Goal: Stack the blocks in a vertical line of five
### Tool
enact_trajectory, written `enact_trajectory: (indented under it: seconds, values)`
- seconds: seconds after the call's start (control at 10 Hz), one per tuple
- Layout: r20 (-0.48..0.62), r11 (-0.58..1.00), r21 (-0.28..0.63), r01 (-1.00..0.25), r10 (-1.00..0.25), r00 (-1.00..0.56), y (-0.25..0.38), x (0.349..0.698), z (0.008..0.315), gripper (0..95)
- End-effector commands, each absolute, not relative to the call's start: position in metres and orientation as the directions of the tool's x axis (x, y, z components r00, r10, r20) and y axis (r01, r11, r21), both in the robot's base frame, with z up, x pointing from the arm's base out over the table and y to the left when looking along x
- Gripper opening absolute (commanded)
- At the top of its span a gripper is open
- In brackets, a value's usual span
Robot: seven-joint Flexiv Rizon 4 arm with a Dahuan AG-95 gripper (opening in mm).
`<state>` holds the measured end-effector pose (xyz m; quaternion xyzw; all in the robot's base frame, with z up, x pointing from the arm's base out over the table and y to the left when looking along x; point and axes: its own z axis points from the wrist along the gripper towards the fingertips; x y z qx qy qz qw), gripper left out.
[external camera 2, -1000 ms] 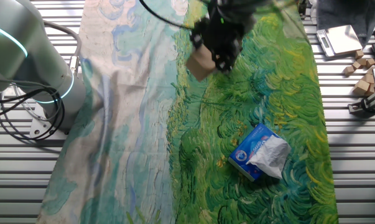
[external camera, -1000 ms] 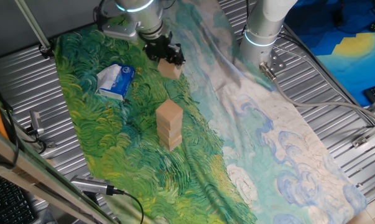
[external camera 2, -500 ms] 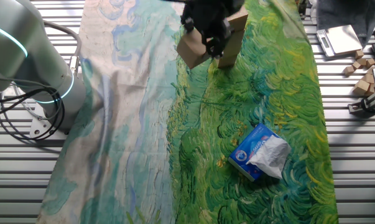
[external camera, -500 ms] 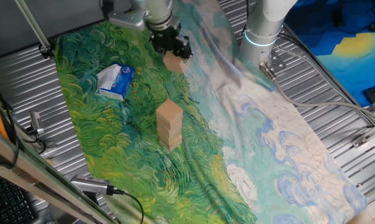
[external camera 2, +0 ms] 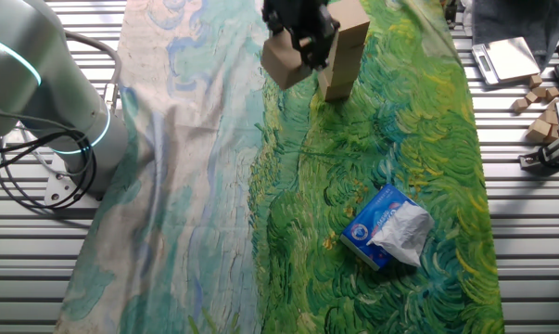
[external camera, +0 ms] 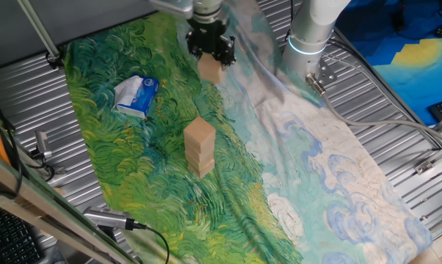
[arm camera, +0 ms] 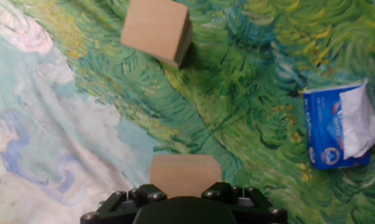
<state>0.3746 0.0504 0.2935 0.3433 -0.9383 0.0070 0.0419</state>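
I had the gripper (external camera: 210,53) up off the table, clamped on one block (external camera: 210,70), which hung below the black fingers well above the cloth (external camera: 133,183). In the other fixed view the same held block (external camera 2: 284,63) sat under the gripper (external camera 2: 300,32), just left of the stack and about level with its upper part, not touching it as far as I could tell.

The stack (external camera: 199,146) stood upright on the green swirls of the painted cloth, near the middle of the table. I counted three seams' worth of cubes in one fixed view, but I could not be sure of the exact number from there. In the other fixed view the stack (external camera 2: 342,48) rose at the far edge of the picture, its top partly cut off by the gripper.

From the hand view I looked straight down: the held block (arm camera: 185,175) showed just ahead of the gripper body at the near edge, and the top face of the stack (arm camera: 156,29) lay farther off, toward the upper left, so the two were clearly not lined up.

The blue-and-white packet (external camera: 136,95) lay flat on the green part of the cloth, well to the left of the stack in one fixed view; it showed at the right in the hand view (arm camera: 339,127).

A second arm's base (external camera: 308,33) stood at the far right of the cloth. A few loose wooden pieces (external camera 2: 541,111) sat off the cloth on the metal table at the right edge.
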Motion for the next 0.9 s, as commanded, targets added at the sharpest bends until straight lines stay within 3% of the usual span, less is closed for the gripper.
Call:
enact_trajectory:
  seconds: [0.1, 0.9]
  values:
    - [0.106, 0.754, 0.017, -0.657, -0.655, -0.748, 0.0528, 0.377, 0.2931, 0.0]
    - [0.048, 0.621, -0.011, -0.784, -0.782, -0.621, 0.0528, 0.377, 0.2931, 0.0]
